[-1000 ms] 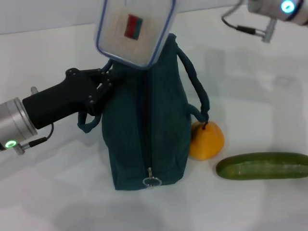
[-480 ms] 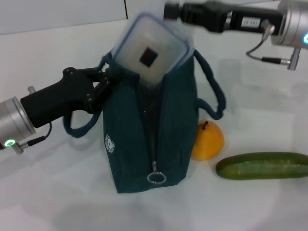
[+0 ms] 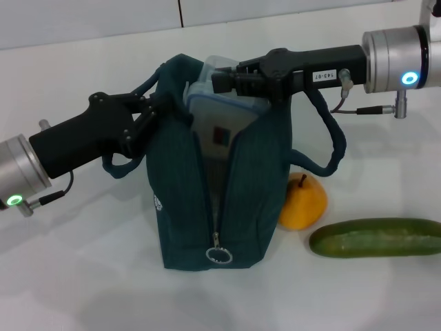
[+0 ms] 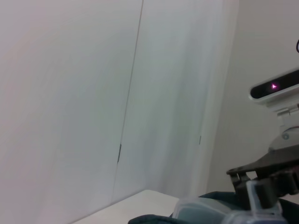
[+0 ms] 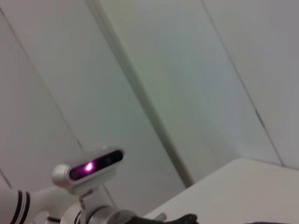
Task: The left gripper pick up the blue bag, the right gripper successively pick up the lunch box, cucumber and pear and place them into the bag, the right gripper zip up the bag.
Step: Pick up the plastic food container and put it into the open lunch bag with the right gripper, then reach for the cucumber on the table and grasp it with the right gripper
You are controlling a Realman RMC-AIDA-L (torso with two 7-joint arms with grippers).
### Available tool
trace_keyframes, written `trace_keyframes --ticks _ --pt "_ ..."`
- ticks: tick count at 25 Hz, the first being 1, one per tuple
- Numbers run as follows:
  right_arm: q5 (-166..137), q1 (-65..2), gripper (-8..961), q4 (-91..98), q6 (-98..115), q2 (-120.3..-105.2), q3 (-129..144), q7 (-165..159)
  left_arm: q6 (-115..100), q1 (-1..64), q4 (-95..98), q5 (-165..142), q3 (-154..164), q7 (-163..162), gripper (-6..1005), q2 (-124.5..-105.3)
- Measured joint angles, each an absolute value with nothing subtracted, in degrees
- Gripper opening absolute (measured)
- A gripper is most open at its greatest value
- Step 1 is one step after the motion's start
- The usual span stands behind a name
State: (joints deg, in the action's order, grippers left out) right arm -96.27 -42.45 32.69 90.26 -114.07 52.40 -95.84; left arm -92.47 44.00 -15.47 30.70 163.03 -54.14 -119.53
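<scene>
One white table (image 3: 83, 276), pale walls (image 4: 70, 93)

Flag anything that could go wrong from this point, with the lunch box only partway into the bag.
1. The lunch box sits tilted and only partly inside the blue bag; it could jam against the part-open zipper when pushed further.
2. The left gripper holds the bag only at its upper edge, so downward pressure from the right gripper could pull the fabric free or tip the bag.
3. The pear rests against the bag; a shifting bag may roll it toward the cucumber.
</scene>
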Motion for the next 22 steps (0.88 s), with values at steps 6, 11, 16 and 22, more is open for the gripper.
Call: trace_keyframes --ticks 6,11,16,22 --pt "-96.11 -42.50 152 35.41 93.08 -113.55 53.40 -97.82 -92.45 43.67 -15.47 30.77 163.01 -54.14 47 -119.53" --pt "-96.48 -42.42 155 38.74 92.87 -113.50 54.46 -102.24 -91.98 43.60 -15.45 30.86 162.96 -54.14 47 -119.53" --pt "-96.51 -39.52 263 47.24 93.89 -113.52 55.43 -102.50 -91.61 43.44 -15.43 30.97 162.94 -54.13 47 -119.53" --pt "-96.96 -34.00 495 64.60 102.59 -109.07 54.88 -108.81 -91.57 42.99 -15.41 31.38 162.92 -52.95 47 -119.62"
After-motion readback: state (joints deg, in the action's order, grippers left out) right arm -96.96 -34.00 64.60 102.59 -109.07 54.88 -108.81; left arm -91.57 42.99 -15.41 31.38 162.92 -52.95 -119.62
